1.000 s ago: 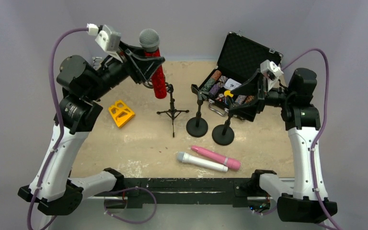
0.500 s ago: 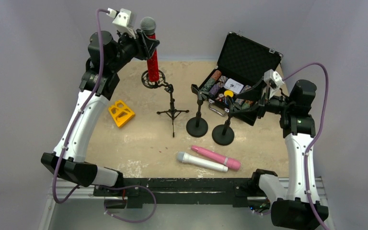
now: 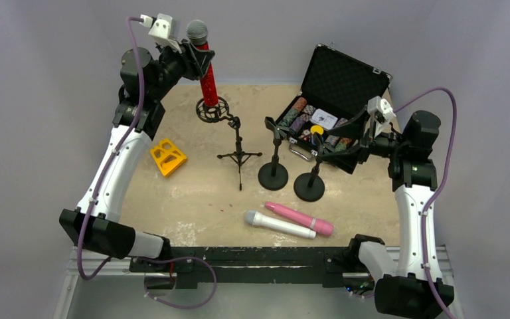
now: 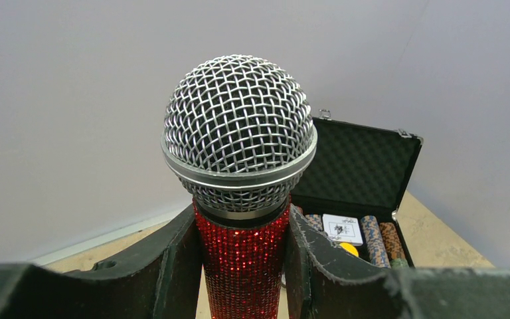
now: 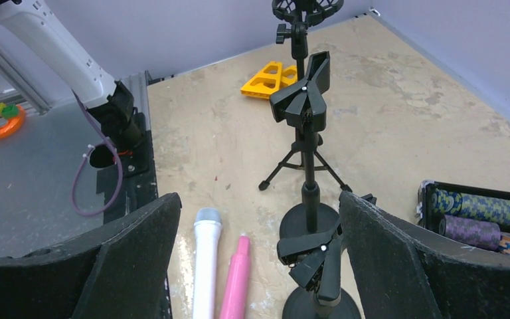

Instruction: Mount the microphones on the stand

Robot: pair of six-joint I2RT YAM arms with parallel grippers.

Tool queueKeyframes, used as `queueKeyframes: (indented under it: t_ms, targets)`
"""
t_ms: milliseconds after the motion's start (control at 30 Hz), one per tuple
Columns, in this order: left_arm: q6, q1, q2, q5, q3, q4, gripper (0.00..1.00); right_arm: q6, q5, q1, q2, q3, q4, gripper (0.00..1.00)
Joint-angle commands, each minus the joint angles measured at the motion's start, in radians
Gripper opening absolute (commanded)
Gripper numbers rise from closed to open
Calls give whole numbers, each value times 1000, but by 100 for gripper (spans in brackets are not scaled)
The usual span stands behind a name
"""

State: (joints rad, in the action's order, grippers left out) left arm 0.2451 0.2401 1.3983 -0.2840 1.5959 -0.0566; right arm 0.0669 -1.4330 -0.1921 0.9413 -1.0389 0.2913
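Over the tripod stand's ring mount [image 3: 212, 110], the red microphone [image 3: 206, 76] had swung from tilted to upright.
The left gripper [image 3: 198, 61] clamped it under the mesh head, tail at the ring, so seating looked near. The right gripper [image 3: 324, 153] hung wide open and empty; the white microphone [image 3: 279, 224] and pink microphone [image 3: 299, 218] lay on the table.

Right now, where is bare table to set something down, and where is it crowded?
Widest bare patch: near-left tabletop, bordered by the yellow plastic block, the black tripod stand and the white stick microphone. A smaller strip at the back, between tripod and open black case. Crowded: the round-base stands, the case and the pink stick microphone on the right.
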Motion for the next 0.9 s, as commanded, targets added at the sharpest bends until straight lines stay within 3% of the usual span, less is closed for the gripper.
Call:
queueKeyframes:
  t_ms: [0,867]
  targets:
    - [14,-26,-44,-15,-39,109,0,-12,-29,-9,-12,0,-36,93]
    - [-37,-42,-130,-156,-182,198,0,-32,-46,-11,-6,-3,-48,93]
